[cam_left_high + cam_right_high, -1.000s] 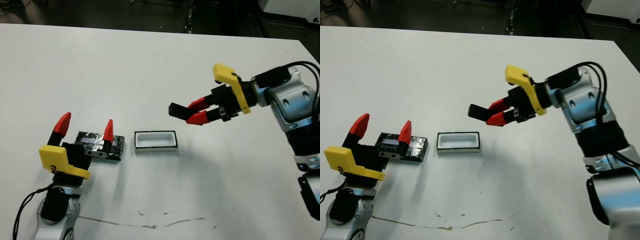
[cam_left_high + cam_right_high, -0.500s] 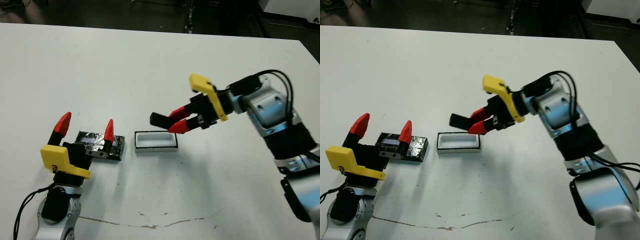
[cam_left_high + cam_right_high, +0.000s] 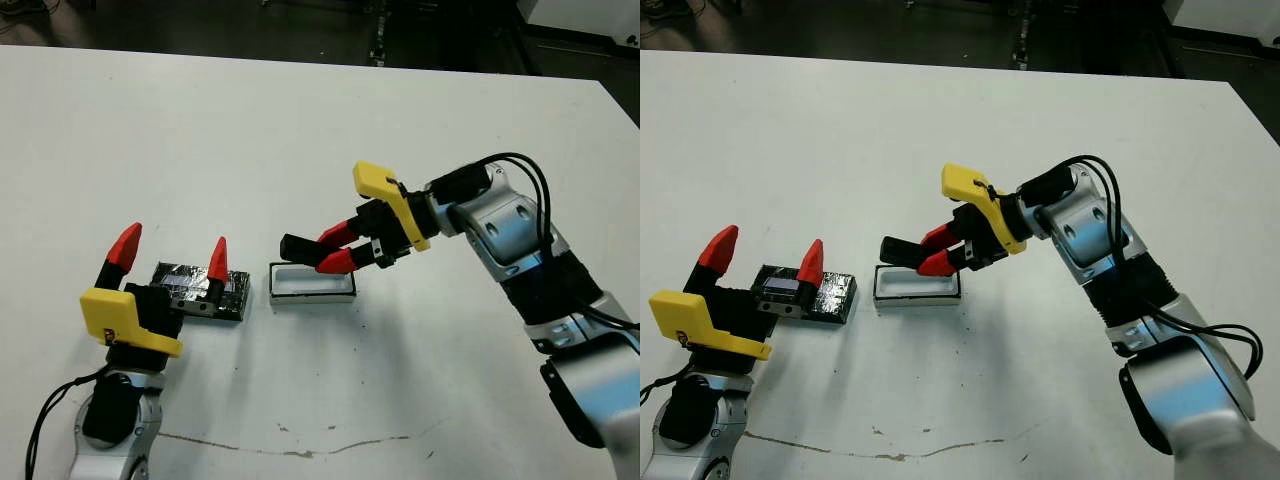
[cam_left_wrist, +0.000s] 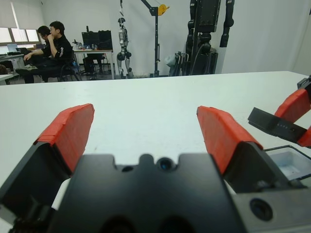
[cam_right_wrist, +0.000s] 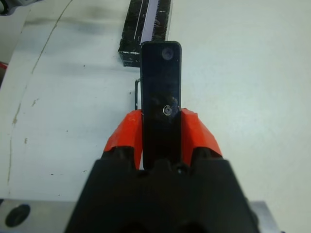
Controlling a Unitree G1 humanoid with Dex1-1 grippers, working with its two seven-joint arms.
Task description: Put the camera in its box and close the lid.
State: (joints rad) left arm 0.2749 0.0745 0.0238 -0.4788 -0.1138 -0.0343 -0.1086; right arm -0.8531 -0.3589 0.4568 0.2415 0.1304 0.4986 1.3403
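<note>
The camera [image 3: 300, 246], a slim black bar, is clamped between the red fingers of my right gripper [image 3: 328, 250] and sticks out leftward from them. It hangs just above the back left part of the box [image 3: 312, 297], a small white-walled tray with a thin black rim. In the right wrist view the camera [image 5: 161, 73] points toward the lid [image 5: 146, 24]. The lid [image 3: 236, 294], a crinkled black slab, lies flat just left of the box. My left gripper [image 3: 171, 252] stands open over the lid's left half, holding nothing, and its body hides part of the lid.
A thin brown scuff line [image 3: 300, 450] runs along the white table [image 3: 300, 120] near its front. Dark floor lies beyond the far edge. In the left wrist view, people [image 4: 48, 46] sit at desks and equipment stands [image 4: 206, 29] rise beyond the table.
My right gripper has carried the camera leftward and down, from well right of the box to just above it. The left arm, lid and box have not moved.
</note>
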